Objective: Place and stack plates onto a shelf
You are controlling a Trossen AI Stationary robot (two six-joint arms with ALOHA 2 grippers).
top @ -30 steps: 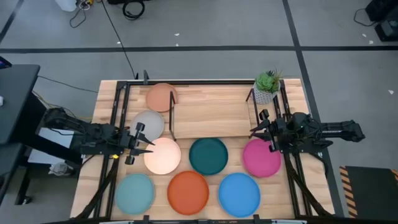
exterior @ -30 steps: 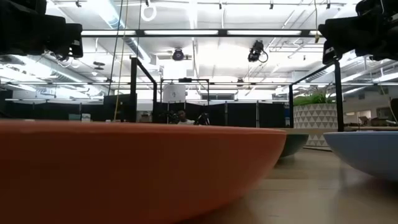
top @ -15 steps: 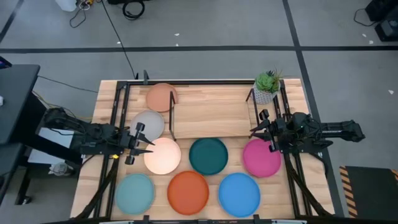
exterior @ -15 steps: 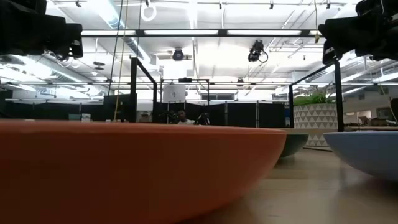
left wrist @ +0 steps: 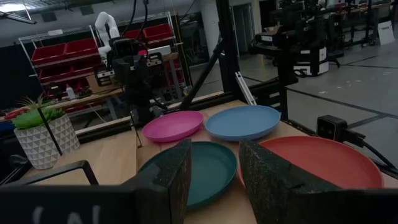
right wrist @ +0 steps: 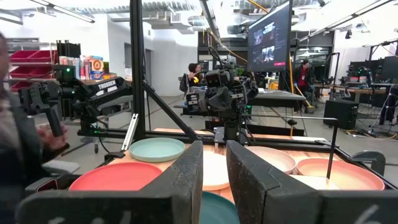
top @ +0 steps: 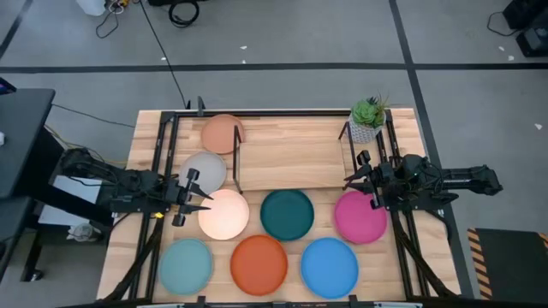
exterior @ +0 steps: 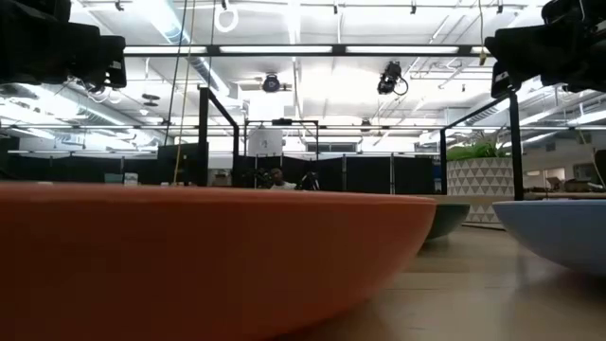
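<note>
Eight plates lie flat on the table top. Peach [top: 223,133] and grey [top: 204,171] are at the far left. Cream [top: 223,214], dark teal [top: 287,214] and magenta [top: 360,216] form a middle row. Light aqua [top: 186,266], orange [top: 259,264] and bright blue [top: 329,267] form the near row. The shelf [top: 291,154] stands at the far middle, its wood top bare. My left gripper [top: 208,198] hovers at the cream plate's left rim, open by a small gap [left wrist: 214,146] and empty. My right gripper [top: 348,181] hovers by the magenta plate's far rim, open by a narrow gap [right wrist: 214,146] and empty.
A potted plant [top: 368,115] in a white pot stands at the shelf's far right corner. A black frame [top: 163,145] edges the table on both sides. A person [right wrist: 25,137] stands beyond the table's left side. Bare wood shows between the shelf and the middle row.
</note>
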